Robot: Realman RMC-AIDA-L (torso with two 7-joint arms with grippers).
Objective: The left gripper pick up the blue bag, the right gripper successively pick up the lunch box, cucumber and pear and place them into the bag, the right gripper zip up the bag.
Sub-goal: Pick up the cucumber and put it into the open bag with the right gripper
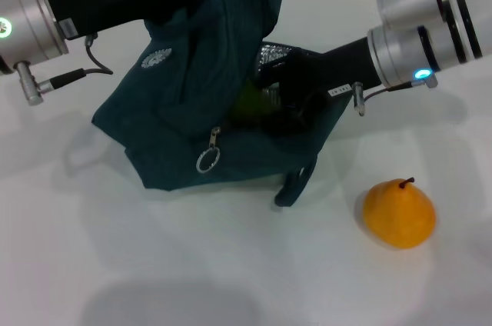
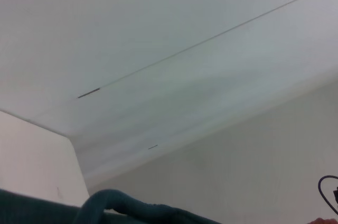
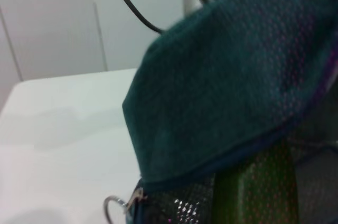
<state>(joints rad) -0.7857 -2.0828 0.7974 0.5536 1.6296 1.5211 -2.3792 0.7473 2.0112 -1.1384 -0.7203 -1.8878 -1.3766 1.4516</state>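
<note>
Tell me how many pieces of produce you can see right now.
2: an orange-yellow pear on the white table, and a dark green cucumber inside the teal-blue fabric bag. More may be hidden.

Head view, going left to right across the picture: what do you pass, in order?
Left arm's silver wrist → white logo on the blue bag → zipper ring pull → green cucumber inside the bag's opening → right arm's silver wrist, with the pear on the table below it.

Head view looks down on blue bag (image 1: pixel 200 88); right wrist view close at its mouth; left wrist view faces wall.
</note>
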